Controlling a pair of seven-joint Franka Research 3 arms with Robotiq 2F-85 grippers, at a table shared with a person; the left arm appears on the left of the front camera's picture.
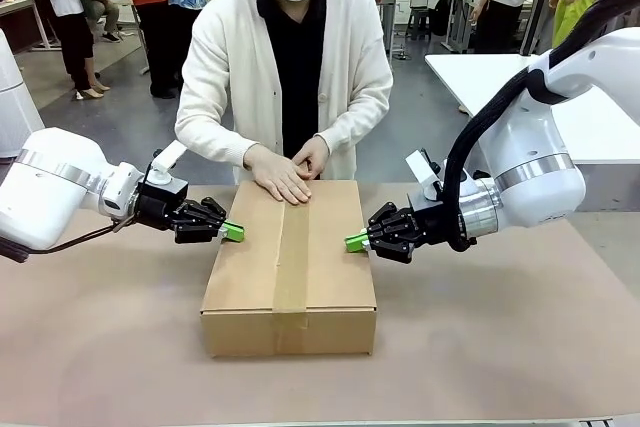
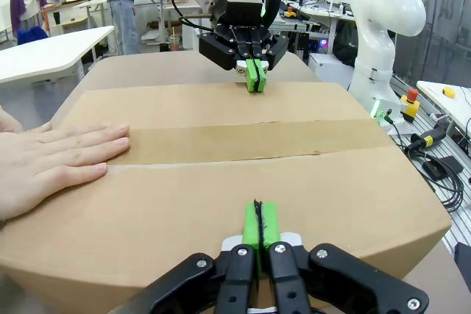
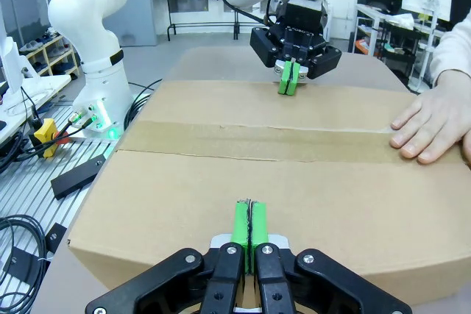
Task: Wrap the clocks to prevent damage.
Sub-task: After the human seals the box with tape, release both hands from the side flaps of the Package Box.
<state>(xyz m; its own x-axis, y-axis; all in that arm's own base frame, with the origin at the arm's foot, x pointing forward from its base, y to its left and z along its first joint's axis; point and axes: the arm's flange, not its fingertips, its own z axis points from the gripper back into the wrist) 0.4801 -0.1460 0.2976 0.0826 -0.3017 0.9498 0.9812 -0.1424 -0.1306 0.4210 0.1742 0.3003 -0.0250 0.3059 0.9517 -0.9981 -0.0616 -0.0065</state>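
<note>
A brown cardboard box (image 1: 290, 267) lies on the table, its flaps closed under a strip of brown tape (image 1: 293, 257); what it holds is hidden. A person's one hand rests flat on the far end of the lid, the other curled beside it. My left gripper (image 1: 233, 232) is shut, green pads together, tips at the box's lid just inside its left edge. My right gripper (image 1: 355, 241) is shut likewise, tips at the lid just inside its right edge. The left wrist view shows my left gripper (image 2: 260, 226) at the box (image 2: 221, 196). My right gripper (image 3: 250, 226) meets the box (image 3: 257, 174) in its own view.
The brown table (image 1: 500, 347) has free room in front of and beside the box. A white table (image 1: 560, 97) stands at the back right. A cable and an emergency-stop box (image 3: 44, 131) lie beside the left arm's base.
</note>
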